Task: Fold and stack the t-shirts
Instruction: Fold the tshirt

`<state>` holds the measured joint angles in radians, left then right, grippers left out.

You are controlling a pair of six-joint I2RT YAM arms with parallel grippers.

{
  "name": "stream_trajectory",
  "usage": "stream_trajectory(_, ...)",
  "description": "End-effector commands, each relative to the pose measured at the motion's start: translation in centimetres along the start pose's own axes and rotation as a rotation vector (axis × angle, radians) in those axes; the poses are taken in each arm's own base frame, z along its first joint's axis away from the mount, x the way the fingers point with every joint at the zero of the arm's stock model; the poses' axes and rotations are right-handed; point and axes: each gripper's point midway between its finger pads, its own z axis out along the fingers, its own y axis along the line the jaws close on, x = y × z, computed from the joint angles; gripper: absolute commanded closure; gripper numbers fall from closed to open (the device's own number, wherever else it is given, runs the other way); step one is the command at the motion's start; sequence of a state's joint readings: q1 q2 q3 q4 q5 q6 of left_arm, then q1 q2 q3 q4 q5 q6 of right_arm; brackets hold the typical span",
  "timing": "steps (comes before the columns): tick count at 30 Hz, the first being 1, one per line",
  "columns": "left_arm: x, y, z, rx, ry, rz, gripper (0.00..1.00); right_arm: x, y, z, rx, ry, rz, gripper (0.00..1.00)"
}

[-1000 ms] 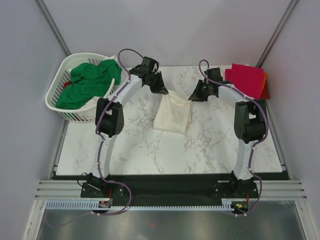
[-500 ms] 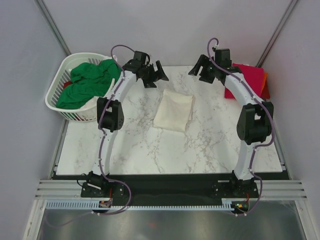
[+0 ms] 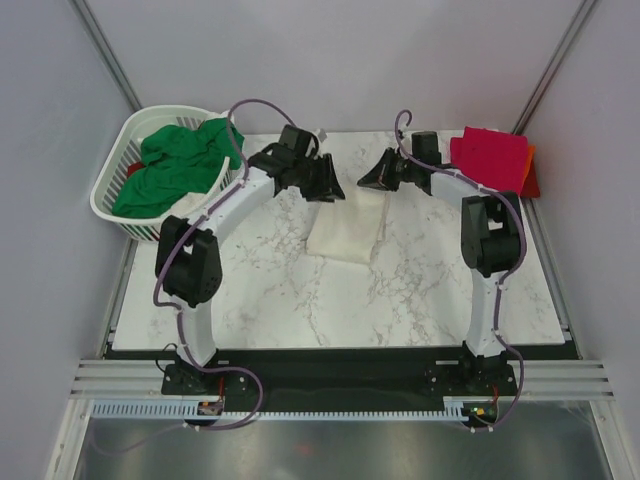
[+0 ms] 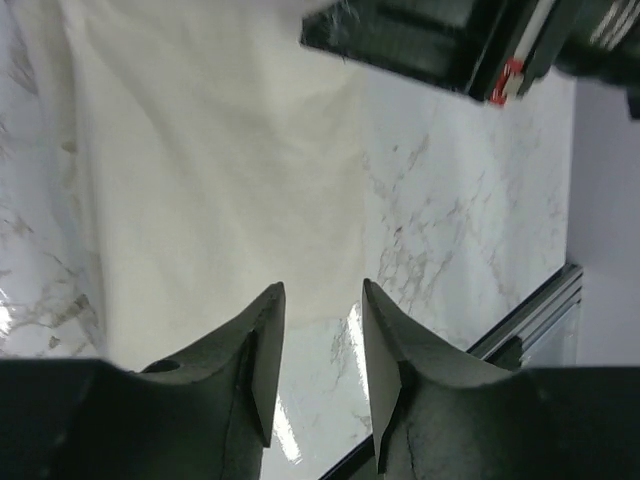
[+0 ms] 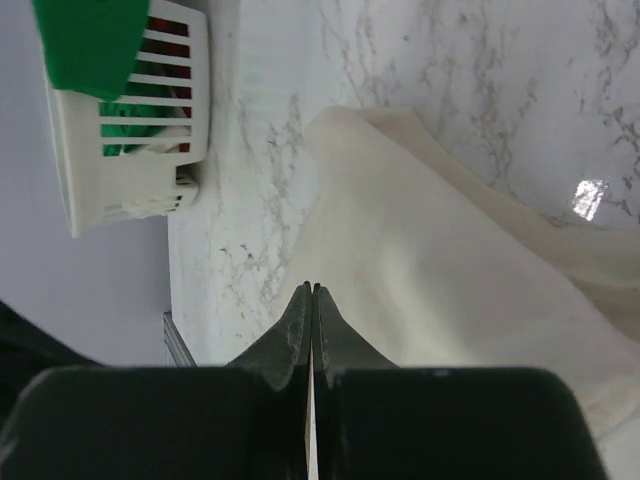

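A folded cream-white t-shirt [image 3: 345, 230] lies on the middle of the marble table. My left gripper [image 3: 330, 186] hovers over its far left edge, jaws open and empty; in the left wrist view [image 4: 322, 300] the cream shirt [image 4: 200, 170] lies beyond the fingertips. My right gripper [image 3: 371, 181] hovers over the shirt's far right edge. In the right wrist view [image 5: 312, 290] its jaws are pressed together with nothing between them, above the cream shirt [image 5: 450, 270]. A crimson-pink shirt [image 3: 490, 156] lies folded on an orange one [image 3: 529, 158] at the far right. A bright green shirt [image 3: 175, 165] fills the basket.
The white slotted laundry basket [image 3: 118, 215] stands at the table's far left corner and also shows in the right wrist view [image 5: 130, 150]. The two grippers are close together, the right one visible in the left wrist view [image 4: 440, 45]. Grey walls surround the table.
Both grippers rose and drew back from the cream shirt half a second ago. They have now come back in and closer together over its far edge. The shirt has not moved.
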<state>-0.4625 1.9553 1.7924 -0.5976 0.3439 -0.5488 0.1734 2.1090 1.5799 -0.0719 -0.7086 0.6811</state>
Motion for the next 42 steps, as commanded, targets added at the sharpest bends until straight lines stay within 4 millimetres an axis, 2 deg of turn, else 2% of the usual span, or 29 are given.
stream_trajectory(1, 5.3, 2.8, 2.9, -0.036, 0.090, -0.008, 0.57, 0.3, 0.0, 1.4, -0.118, 0.044, -0.016, 1.00)
stream_trajectory(2, 7.3, 4.0, 3.7, -0.047, 0.126, -0.029, 0.61, 0.5, -1.3, 2.3, -0.114, 0.057, -0.004, 1.00)
stream_trajectory(3, 8.2, 4.5, 4.1, -0.044, 0.137, -0.042, 0.62, 0.7, -2.0, 2.7, -0.117, 0.069, 0.006, 1.00)
stream_trajectory(4, 8.6, 4.7, 5.1, -0.027, 0.132, -0.045, 0.62, 0.8, -3.8, 3.2, -0.111, 0.075, 0.035, 1.00)
stream_trajectory(5, 10.4, 5.9, 5.5, -0.052, 0.172, -0.061, 0.63, 0.8, -4.3, 3.5, -0.117, 0.077, 0.045, 1.00)
stream_trajectory(9, 14.8, 9.4, 7.2, -0.123, 0.280, -0.107, 0.63, 1.6, -6.8, 3.8, -0.151, 0.088, 0.109, 1.00)
stream_trajectory(10, 14.8, 9.8, 7.8, -0.117, 0.262, -0.090, 0.65, 1.9, -7.5, 3.9, -0.157, 0.092, 0.115, 1.00)
stream_trajectory(11, 16.0, 11.1, 7.8, -0.154, 0.277, -0.099, 0.68, 2.2, -8.0, 4.0, -0.150, 0.096, 0.122, 1.00)
stream_trajectory(14, 17.8, 12.2, 7.4, -0.176, 0.298, -0.108, 0.68, 2.9, -10.3, 4.0, -0.122, 0.099, 0.171, 1.00)
stream_trajectory(16, 18.4, 12.3, 7.0, -0.178, 0.304, -0.110, 0.68, 2.9, -11.0, 4.0, -0.123, 0.093, 0.183, 1.00)
stream_trajectory(19, 17.8, 11.3, 6.0, -0.153, 0.284, -0.100, 0.68, 1.8, -9.2, 3.8, -0.164, 0.085, 0.171, 0.98)
stream_trajectory(21, 16.8, 9.6, 5.2, -0.113, 0.258, -0.086, 0.67, 0.6, -6.9, 3.2, -0.203, 0.077, 0.130, 0.87)
stream_trajectory(22, 16.3, 8.5, 4.9, -0.084, 0.251, -0.083, 0.65, -0.4, -4.9, 2.3, -0.218, 0.066, 0.101, 0.74)
stream_trajectory(24, 14.9, 6.6, 3.7, -0.053, 0.217, -0.074, 0.64, -2.0, -2.5, 1.2, -0.223, 0.041, 0.062, 0.61)
stream_trajectory(25, 13.8, 5.0, 3.4, -0.030, 0.195, -0.060, 0.62, -3.2, -0.1, 0.0, -0.238, 0.011, 0.017, 0.49)
stream_trajectory(27, 12.3, 2.8, 3.0, 0.005, 0.167, -0.034, 0.61, -4.7, 2.4, -1.3, -0.248, -0.023, -0.022, 0.44)
stream_trajectory(28, 10.5, 0.9, 2.6, 0.042, 0.125, -0.010, 0.61, -5.2, 4.4, -2.5, -0.259, -0.036, -0.040, 0.41)
stream_trajectory(29, 9.5, 0.1, 2.3, 0.058, 0.102, 0.000, 0.61, -5.5, 5.3, -3.1, -0.262, -0.046, -0.049, 0.41)
stream_trajectory(30, 10.0, 0.4, 1.6, 0.023, 0.138, -0.008, 0.55, -5.4, 6.1, -3.5, -0.263, -0.044, -0.053, 0.41)
stream_trajectory(31, 8.0, 0.0, 1.2, 0.008, 0.093, 0.029, 0.54, -5.4, 7.8, -4.8, -0.270, -0.057, -0.070, 0.41)
stream_trajectory(33, 6.1, -0.3, 0.9, -0.003, 0.060, 0.050, 0.53, -3.8, 7.8, -5.3, -0.254, -0.044, -0.053, 0.41)
stream_trajectory(34, 4.2, -0.3, 1.0, -0.001, 0.037, 0.054, 0.53, -3.2, 9.4, -6.3, -0.257, -0.058, -0.074, 0.42)
stream_trajectory(35, 3.3, -0.3, 1.1, 0.005, 0.027, 0.055, 0.53, -1.1, 8.1, -6.0, -0.228, -0.029, -0.041, 0.43)
stream_trajectory(36, 2.5, -0.2, 1.3, 0.005, 0.020, 0.056, 0.53, 0.0, 7.9, -6.2, -0.218, -0.019, -0.032, 0.44)
stream_trajectory(37, 0.5, -0.4, 1.2, 0.011, -0.013, 0.056, 0.54, 1.3, 9.0, -6.7, -0.224, -0.013, -0.040, 0.48)
stream_trajectory(38, 0.4, 0.4, 2.2, -0.003, 0.000, 0.041, 0.54, 3.8, 7.4, -6.4, -0.195, 0.024, 0.019, 0.50)
stream_trajectory(40, -1.6, 0.0, 2.6, 0.009, -0.034, 0.042, 0.55, 5.7, 7.9, -7.0, -0.207, 0.022, 0.025, 0.56)
stream_trajectory(41, -1.4, 0.7, 4.1, 0.000, -0.018, 0.036, 0.55, 7.9, 6.3, -7.0, -0.184, 0.045, 0.067, 0.58)
stream_trajectory(42, -1.8, 0.8, 4.6, 0.000, -0.021, 0.039, 0.55, 8.5, 6.3, -7.1, -0.187, 0.047, 0.077, 0.62)
